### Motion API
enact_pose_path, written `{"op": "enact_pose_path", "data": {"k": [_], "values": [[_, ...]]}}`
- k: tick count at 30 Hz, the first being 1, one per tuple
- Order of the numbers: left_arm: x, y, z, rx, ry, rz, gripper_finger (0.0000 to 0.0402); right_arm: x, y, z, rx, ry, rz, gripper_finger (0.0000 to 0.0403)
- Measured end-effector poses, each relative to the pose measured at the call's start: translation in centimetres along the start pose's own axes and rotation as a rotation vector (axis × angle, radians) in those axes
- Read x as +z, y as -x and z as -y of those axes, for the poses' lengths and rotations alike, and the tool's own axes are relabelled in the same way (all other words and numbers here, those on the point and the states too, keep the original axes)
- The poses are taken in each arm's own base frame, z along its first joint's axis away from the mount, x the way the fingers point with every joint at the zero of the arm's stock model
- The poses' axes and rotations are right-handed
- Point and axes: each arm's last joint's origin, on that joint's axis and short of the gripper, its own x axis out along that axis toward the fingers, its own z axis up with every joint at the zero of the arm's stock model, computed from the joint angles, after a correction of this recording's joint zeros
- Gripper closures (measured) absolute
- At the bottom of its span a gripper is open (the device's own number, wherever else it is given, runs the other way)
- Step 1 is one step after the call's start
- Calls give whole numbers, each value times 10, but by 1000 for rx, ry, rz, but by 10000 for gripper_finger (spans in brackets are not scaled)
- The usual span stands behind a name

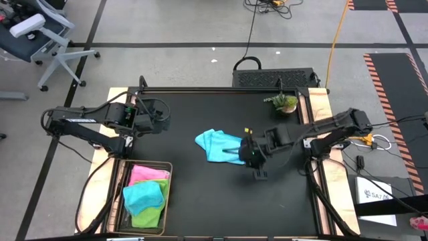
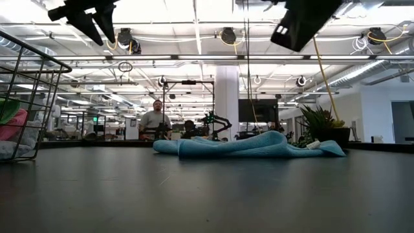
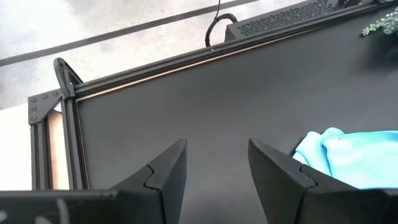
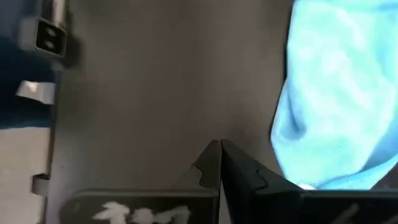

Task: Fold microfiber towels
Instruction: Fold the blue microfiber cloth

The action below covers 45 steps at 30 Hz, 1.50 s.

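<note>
Centrally, a crumpled light blue microfiber towel (image 1: 218, 145) lies on the black surface (image 1: 200, 194).
Right gripper (image 1: 256, 159) hangs just beside the towel's edge, jaws clenched, empty. Left gripper (image 1: 162, 115) waits well apart, jaws released. Basket towels partly hidden.

- Table (image 1: 200, 194): black matte top, pale wooden strips along its left and right edges.
- Light blue towel (image 1: 217, 144): lies crumpled near the table's middle, directly on the top.
- Wire mesh basket (image 1: 167, 201): stands at the near left corner, cloths inside.
- Small potted plant (image 1: 283, 102): stands at the far right corner.
</note>
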Motion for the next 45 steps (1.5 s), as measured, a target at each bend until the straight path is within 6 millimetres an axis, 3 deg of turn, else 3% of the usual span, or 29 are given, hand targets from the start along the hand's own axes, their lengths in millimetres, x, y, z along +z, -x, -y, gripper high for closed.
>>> {"op": "enact_pose_path", "data": {"k": [9, 16, 24, 28, 37, 45], "values": [[-2, 0, 1, -40, -35, -81, 229, -6, -9, -4, -108, -52, 3, 403], [-3, 0, 1, -50, -35, -101, 229, -29, 0, -3, -89, -114, -210, 403], [-3, 0, 2, -53, -48, -101, 229, -4, 2, 9, -101, -82, 43, 403], [1, 0, 8, -99, -29, -48, 229, 6, 5, 19, -217, -97, 165, 403], [5, -21, 65, -296, -186, 21, 229, 6, 7, 30, -283, -159, 163, 403], [-5, -92, 117, -325, -309, -89, 229, -1, 7, 31, -293, -218, 105, 403]]}}
